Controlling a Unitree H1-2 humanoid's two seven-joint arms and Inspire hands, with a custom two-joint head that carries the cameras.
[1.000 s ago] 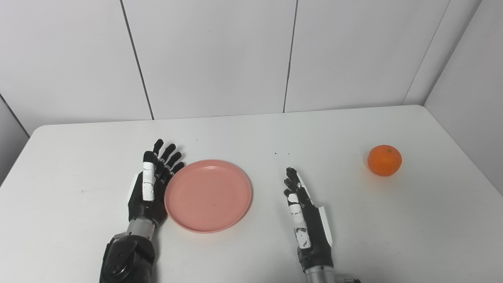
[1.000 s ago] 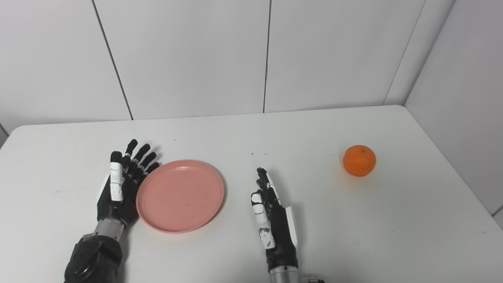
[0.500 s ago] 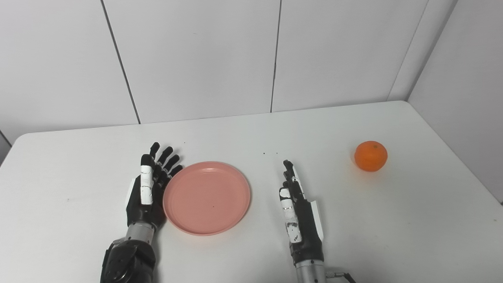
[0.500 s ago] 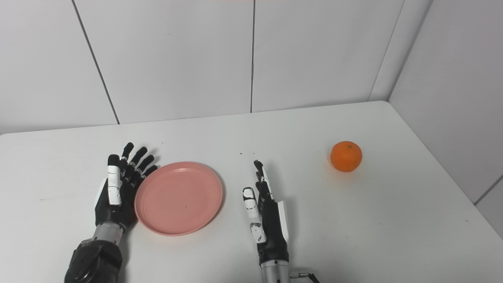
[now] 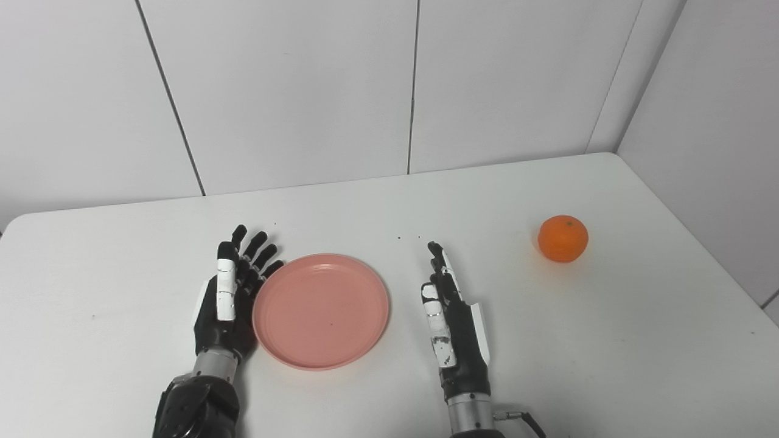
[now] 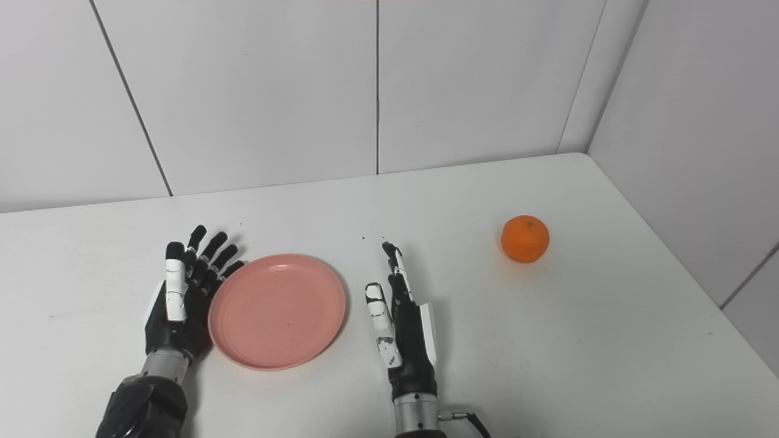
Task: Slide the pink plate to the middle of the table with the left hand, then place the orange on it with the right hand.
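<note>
Left eye view
Table (image 5: 608,340): a white top is seen, backed by white wall panels (image 5: 292,91) that meet in a corner at the far right.
Pink plate (image 5: 321,310): it is laid flat on the table, empty, a little left of the table's middle.
Left hand (image 5: 228,301): it is set upright on its edge just left of the pink plate, palm turned toward the plate, fingers spread and straight; nothing is held. The heel of the hand appears to touch the plate's rim, though true contact cannot be told.
Right hand (image 5: 451,319): it is placed right of the pink plate, apart from it, edge-on with fingers extended and the thumb held out; nothing is grasped.
Orange (image 5: 563,238): it is rested on the table well right of the pink plate, beyond the right hand and clear of it.

Right eye view
Pink plate (image 6: 277,311): it is shown flat and empty between the two hands.
Left hand (image 6: 182,298): it is seen against the plate's left rim, fingers fanned apart, empty.
Right hand (image 6: 401,322): it is shown just right of the plate with a gap between them, fingers straight, empty.
Orange (image 6: 524,238): it is found far right of the plate, near the side wall.
</note>
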